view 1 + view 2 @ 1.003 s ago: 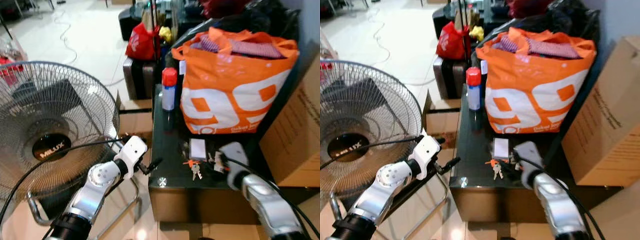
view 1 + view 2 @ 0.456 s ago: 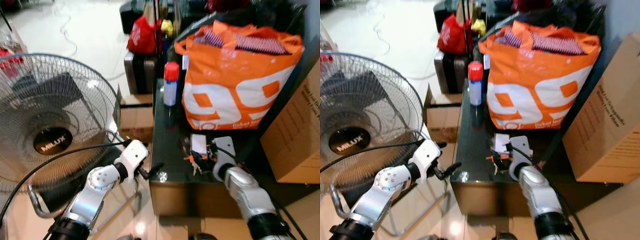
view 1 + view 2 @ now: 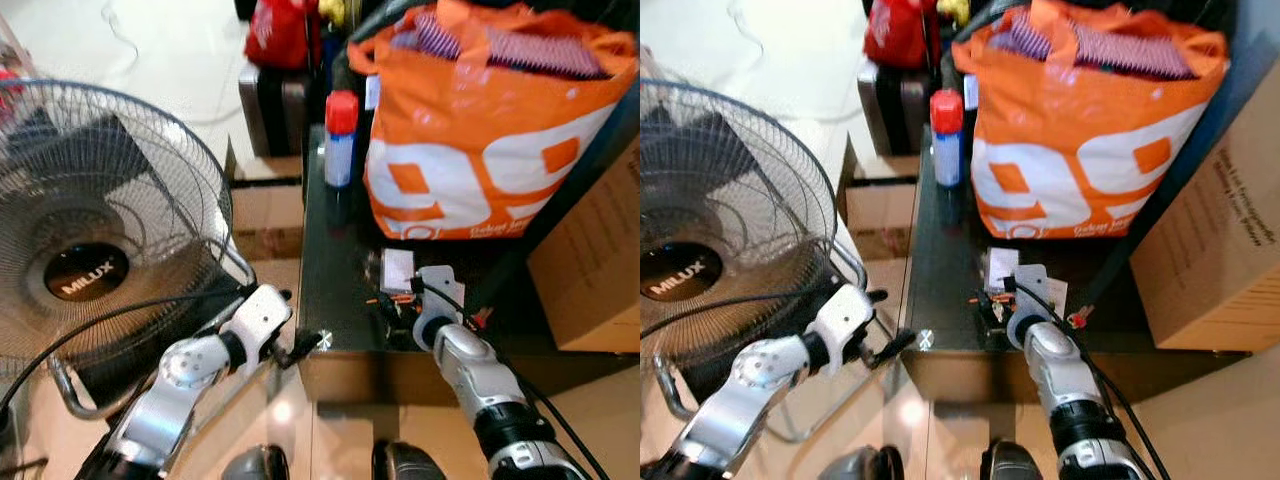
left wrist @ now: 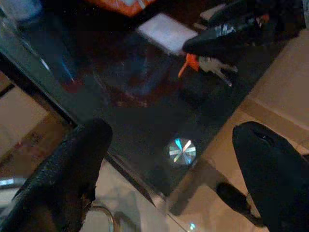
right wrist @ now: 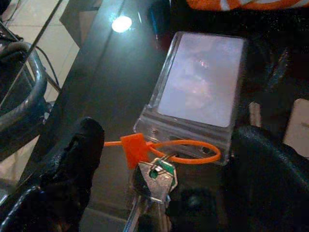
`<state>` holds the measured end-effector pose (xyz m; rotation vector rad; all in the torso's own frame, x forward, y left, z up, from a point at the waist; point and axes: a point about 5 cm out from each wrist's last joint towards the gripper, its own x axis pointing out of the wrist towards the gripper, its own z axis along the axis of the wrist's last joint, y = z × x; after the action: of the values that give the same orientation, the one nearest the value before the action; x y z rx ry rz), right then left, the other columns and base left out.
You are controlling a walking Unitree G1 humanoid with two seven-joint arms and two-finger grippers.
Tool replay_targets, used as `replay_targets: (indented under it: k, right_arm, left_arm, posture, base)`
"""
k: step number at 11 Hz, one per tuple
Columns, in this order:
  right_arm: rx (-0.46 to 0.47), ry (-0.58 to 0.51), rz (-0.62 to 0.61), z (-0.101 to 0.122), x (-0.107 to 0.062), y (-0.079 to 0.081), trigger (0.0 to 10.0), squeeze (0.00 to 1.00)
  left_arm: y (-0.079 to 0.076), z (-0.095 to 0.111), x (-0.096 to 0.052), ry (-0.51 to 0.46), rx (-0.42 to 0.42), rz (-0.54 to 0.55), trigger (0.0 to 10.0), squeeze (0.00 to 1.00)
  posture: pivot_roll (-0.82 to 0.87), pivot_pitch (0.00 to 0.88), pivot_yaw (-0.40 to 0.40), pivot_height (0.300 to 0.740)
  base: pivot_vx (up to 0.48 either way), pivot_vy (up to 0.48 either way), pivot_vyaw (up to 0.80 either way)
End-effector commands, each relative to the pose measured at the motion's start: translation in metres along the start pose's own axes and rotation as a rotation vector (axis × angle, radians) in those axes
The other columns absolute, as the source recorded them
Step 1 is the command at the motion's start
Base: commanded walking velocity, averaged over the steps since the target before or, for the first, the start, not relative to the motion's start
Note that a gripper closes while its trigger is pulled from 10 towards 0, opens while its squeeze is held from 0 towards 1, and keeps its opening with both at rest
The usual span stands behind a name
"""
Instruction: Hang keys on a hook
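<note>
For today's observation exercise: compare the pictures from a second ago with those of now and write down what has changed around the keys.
The right pincer has come down and to the left from beside the keys until its open fingers straddle them and their orange loop; nothing is gripped yet. The head camera has tilted down. The keys, card holder, orange bag and idle left pincer have stayed put.

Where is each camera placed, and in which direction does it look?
Left eye view: head, looking down at the glass table; both arms show.
Right eye view: head, same scene.
Left wrist view: beside the table corner, open left end effector.
Right wrist view: above the keys, between open right end effector fingers.
Both wrist views share the keys and card holder.
</note>
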<state>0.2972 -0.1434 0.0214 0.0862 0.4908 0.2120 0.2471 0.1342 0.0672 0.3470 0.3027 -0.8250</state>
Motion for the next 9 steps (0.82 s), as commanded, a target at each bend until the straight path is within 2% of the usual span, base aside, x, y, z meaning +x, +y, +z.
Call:
replay_targets:
  k: [1, 4, 5, 6, 8, 9]
  right_arm:
    - [0.030, -0.008, -0.004, -0.001, 0.001, 0.001, 10.0, 0.00]
    - [-0.003, 0.022, -0.003, -0.005, 0.001, -0.004, 9.8, 0.00]
    - [-0.032, 0.050, 0.009, -0.007, 0.001, -0.006, 8.2, 0.00]
    - [-0.051, 0.059, 0.031, -0.007, 0.000, -0.007, 7.1, 0.00]
    - [-0.053, 0.032, 0.064, 0.001, -0.004, -0.015, 5.8, 0.00]
    - [-0.056, 0.019, 0.098, 0.005, -0.006, -0.015, 4.1, 0.00]
  left_arm:
    - [-0.001, -0.001, -0.004, 0.009, -0.002, 0.000, 10.0, 0.00]
    - [-0.002, 0.000, -0.002, 0.014, -0.011, 0.004, 10.0, 0.00]
    - [-0.001, 0.001, -0.002, 0.014, -0.011, 0.004, 10.0, 0.00]
    - [-0.001, 0.002, -0.002, 0.014, -0.010, 0.005, 10.0, 0.00]
    - [0.001, 0.002, -0.003, 0.013, -0.009, 0.011, 10.0, 0.00]
    - [0.001, 0.002, -0.002, 0.013, -0.008, 0.012, 10.0, 0.00]
  posture:
    - [-0.10, 0.219, 0.053, 0.740]
    - [-0.11, 0.209, 0.047, 0.740]
    - [-0.11, 0.207, 0.047, 0.740]
    - [-0.11, 0.208, 0.046, 0.740]
    - [-0.11, 0.205, 0.045, 0.740]
    - [-0.12, 0.203, 0.048, 0.740]
  base:
    - [0.000, 0.000, 0.00]
    - [0.000, 0.000, 0.00]
    - [0.000, 0.000, 0.00]
    - [0.000, 0.000, 0.00]
    - [0.000, 0.000, 0.00]
    - [0.000, 0.000, 0.00]
